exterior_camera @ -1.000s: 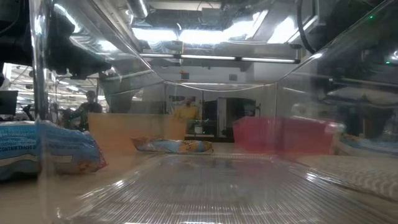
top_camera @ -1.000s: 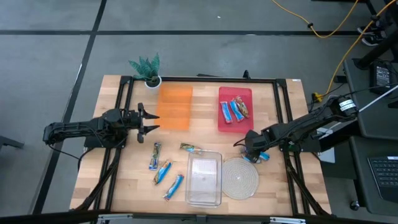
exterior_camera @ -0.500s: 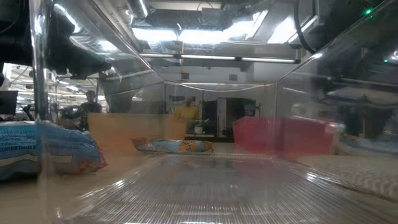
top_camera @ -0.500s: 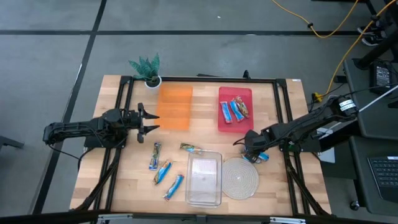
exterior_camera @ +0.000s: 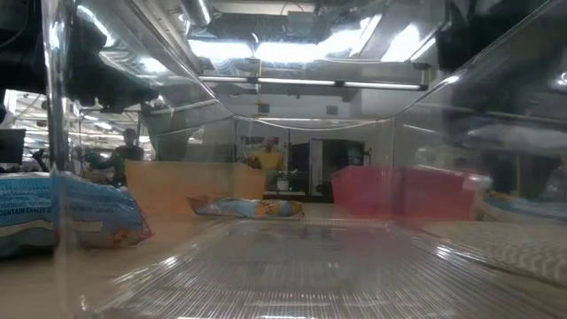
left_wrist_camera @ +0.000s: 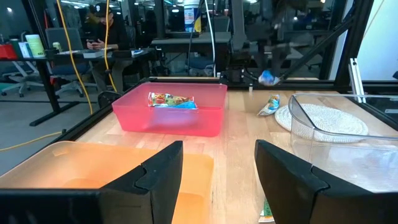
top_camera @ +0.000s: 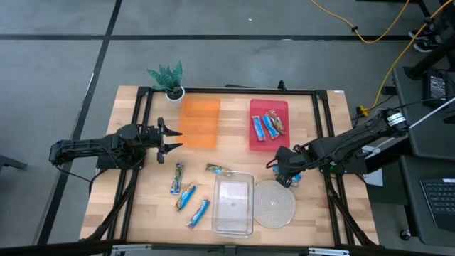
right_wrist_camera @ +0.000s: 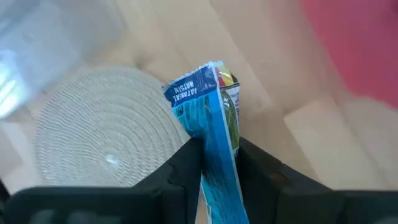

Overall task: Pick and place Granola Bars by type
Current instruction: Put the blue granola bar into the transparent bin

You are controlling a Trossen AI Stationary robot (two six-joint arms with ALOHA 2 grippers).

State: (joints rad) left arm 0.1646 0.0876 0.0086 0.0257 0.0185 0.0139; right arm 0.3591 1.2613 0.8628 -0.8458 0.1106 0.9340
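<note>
Our right gripper [right_wrist_camera: 217, 163] is clamped on a blue granola bar [right_wrist_camera: 211, 118], holding it up above the tabletop [top_camera: 320, 128]; just beyond it lies the round woven mat [right_wrist_camera: 106, 137], and the red tray [top_camera: 268, 108] with three bars sits a little farther off. Well away across the tabletop, our left gripper [top_camera: 169, 139] waits with its jaws apart and empty beside the orange tray [top_camera: 199, 121]. Four more bars [top_camera: 186, 195] lie near it, next to the clear tray [top_camera: 233, 206].
</note>
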